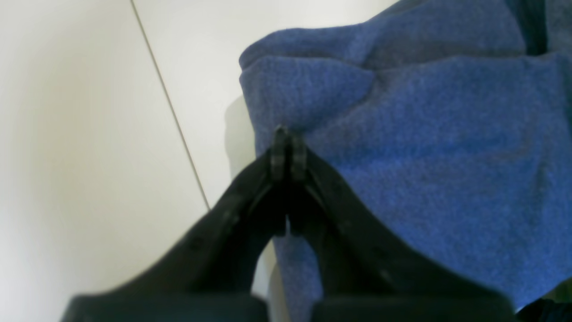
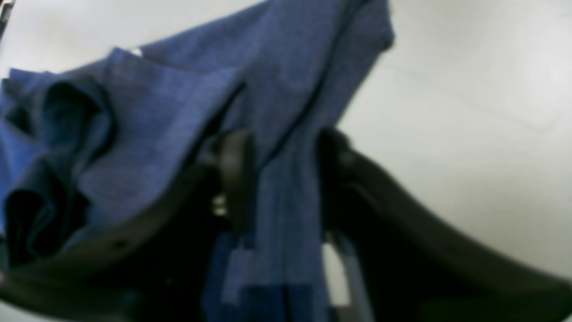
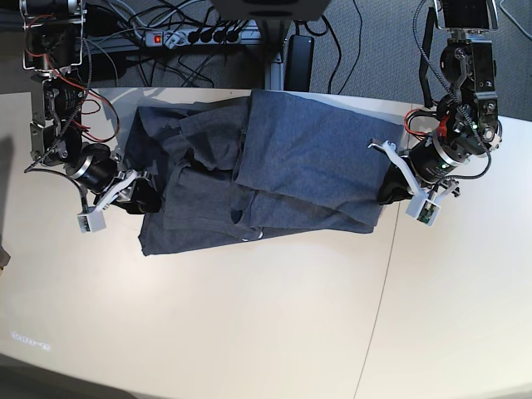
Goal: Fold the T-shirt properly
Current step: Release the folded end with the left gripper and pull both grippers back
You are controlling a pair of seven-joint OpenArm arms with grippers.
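Left gripper: jaws pressed together at the T-shirt edge, and whether cloth is pinched between them is unclear from the left wrist view. Right gripper: jaws apart with a band of blue cloth running between them; grip not confirmed. The T-shirt lies spread between the two grippers, one large panel laid over the middle, the rest rumpled and bunched toward the right gripper. Judgement: early to mid fold; one rough fold-over made, edges uneven, wrinkles to smooth and further folds left. Bench: pale, smooth, with a thin seam line beyond the left gripper. Beyond the bench: grey floor, power strip, tangled cables.
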